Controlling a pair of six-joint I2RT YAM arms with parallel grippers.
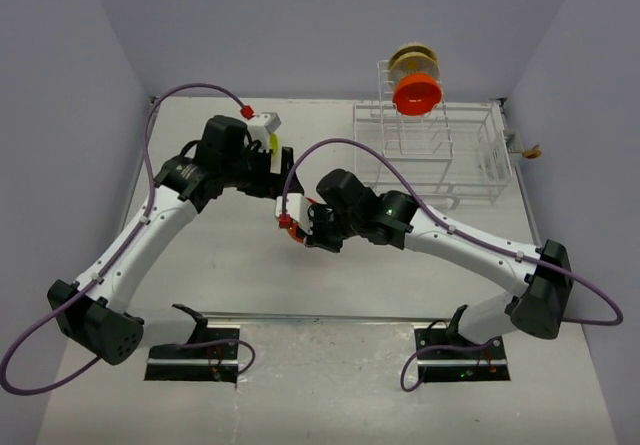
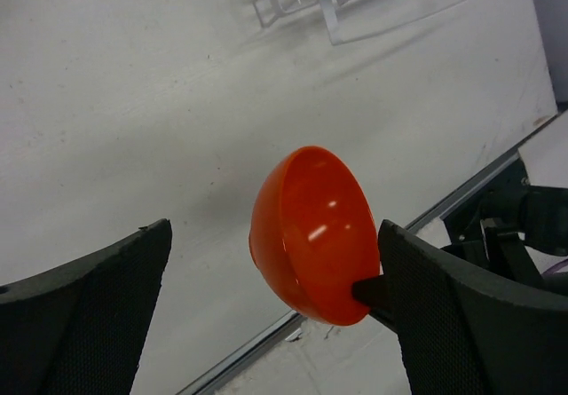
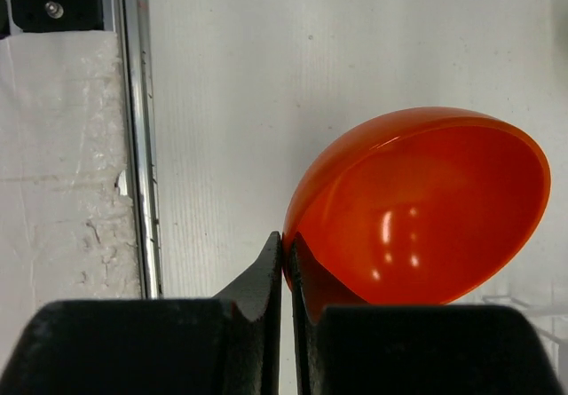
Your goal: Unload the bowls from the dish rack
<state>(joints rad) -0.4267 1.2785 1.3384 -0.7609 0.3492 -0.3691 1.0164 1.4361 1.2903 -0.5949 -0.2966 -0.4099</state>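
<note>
One held orange bowl (image 3: 417, 209), dish rack (image 2: 330, 4) cropped

The held bowl (image 3: 417, 209) is glossy orange-red, the fingers (image 3: 257, 280) black, the rack (image 1: 478, 153) white, its front bowl (image 1: 417, 93) orange-red, its back bowl (image 1: 413, 58) tan, the counter (image 1: 230, 255) off-white, and the cables (image 1: 200, 87) purple.

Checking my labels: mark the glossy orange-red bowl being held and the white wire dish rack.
Glossy orange-red bowl (image 3: 426, 209): right wrist view, inner wall.
White wire dish rack (image 1: 488, 150): top external view, right-end wires.
</note>
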